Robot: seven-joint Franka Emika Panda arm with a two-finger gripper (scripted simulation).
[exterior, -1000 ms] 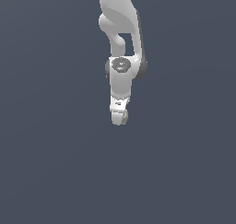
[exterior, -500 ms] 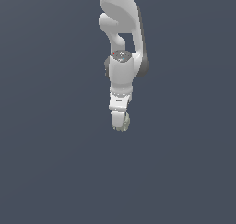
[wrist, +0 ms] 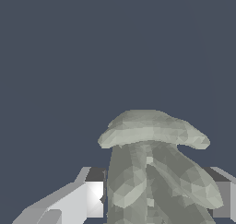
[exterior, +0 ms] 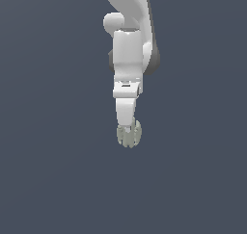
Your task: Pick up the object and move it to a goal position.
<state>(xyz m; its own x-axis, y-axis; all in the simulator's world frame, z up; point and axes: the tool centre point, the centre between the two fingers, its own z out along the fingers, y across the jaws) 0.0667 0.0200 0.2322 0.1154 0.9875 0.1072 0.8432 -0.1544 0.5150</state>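
The object (exterior: 130, 135) is a small pale grey-green lobed lump at the tip of the white arm in the exterior view. My gripper (exterior: 127, 130) points straight down and is closed on it; the object sticks out below and beside the fingers. In the wrist view the object (wrist: 152, 168) fills the space between the two fingers (wrist: 87, 197), with a flat cap-like lobe at its far end. Nothing marks a goal position in either view.
A plain dark grey-blue surface (exterior: 53, 170) fills both views. The white arm (exterior: 128, 50) hangs down from the exterior view's upper middle. No other objects show.
The arm has come closer to the exterior camera and lower in the picture. One second ago the object already showed at the fingertips; now the gripper holds it.
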